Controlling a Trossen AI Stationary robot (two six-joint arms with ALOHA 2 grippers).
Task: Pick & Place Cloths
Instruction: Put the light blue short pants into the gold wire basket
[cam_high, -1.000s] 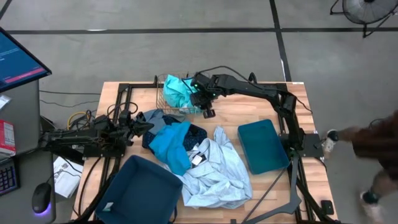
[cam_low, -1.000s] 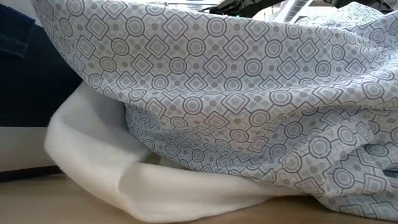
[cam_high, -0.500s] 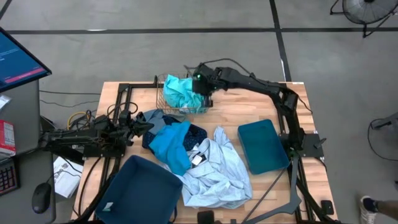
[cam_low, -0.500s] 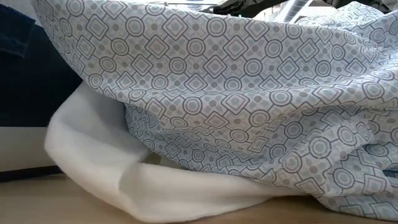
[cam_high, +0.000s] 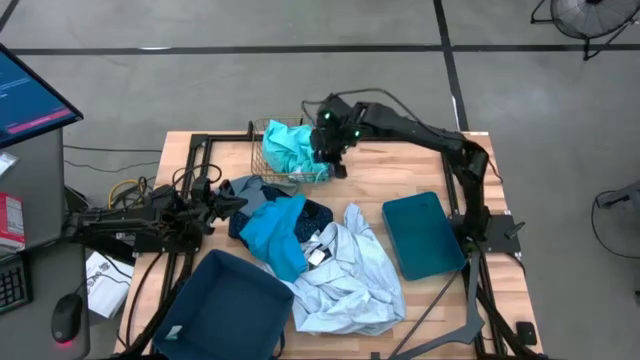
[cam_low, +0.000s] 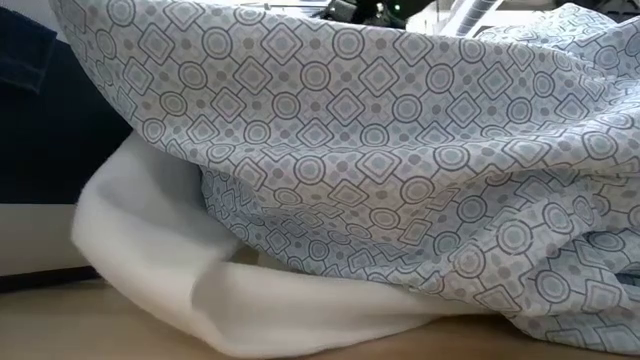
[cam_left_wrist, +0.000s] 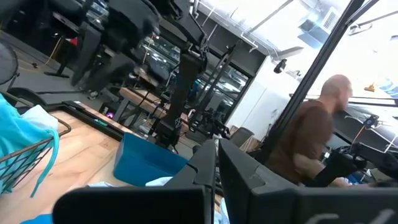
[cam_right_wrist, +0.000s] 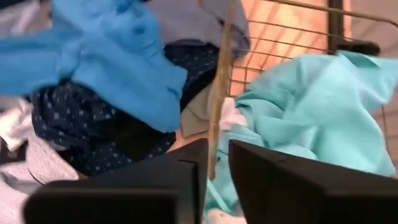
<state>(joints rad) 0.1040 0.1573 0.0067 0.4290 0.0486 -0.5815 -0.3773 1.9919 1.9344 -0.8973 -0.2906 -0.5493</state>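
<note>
A turquoise cloth (cam_high: 288, 148) lies heaped in the gold wire basket (cam_high: 262, 152) at the far side. My right gripper (cam_high: 335, 165) hovers at the basket's right wall, fingers slightly open; in its wrist view (cam_right_wrist: 217, 174) the basket's rim wire (cam_right_wrist: 219, 106) runs into the slit between them. The other cloths lie piled mid-table: bright blue (cam_high: 272, 232), navy with dots (cam_high: 314, 214), grey (cam_high: 247, 187), and pale grey-blue (cam_high: 350, 280) spread toward the near edge over a white one (cam_low: 170, 250). My left gripper (cam_high: 232, 203) rests shut at the pile's left edge. My right gripper stands over the basket's right rim wire (cam_right_wrist: 214, 149), slanting down from the table's right. The wire lines up with the slit between the fingers; whether they touch it, I cannot tell.
One dark teal bin (cam_high: 425, 235) sits right of the pile, another (cam_high: 225, 305) at the near left corner. The patterned cloth (cam_low: 380, 150) fills the low view. A person in a brown shirt (cam_left_wrist: 311, 143) stands beyond the table. Bare wood shows right of the basket.
My right gripper has moved toward the far edge and closer to the basket's right wall, its wrist rising a little. A person at the picture's right edge has walked out of the high view. The cloths and my left arm have stayed still.
</note>
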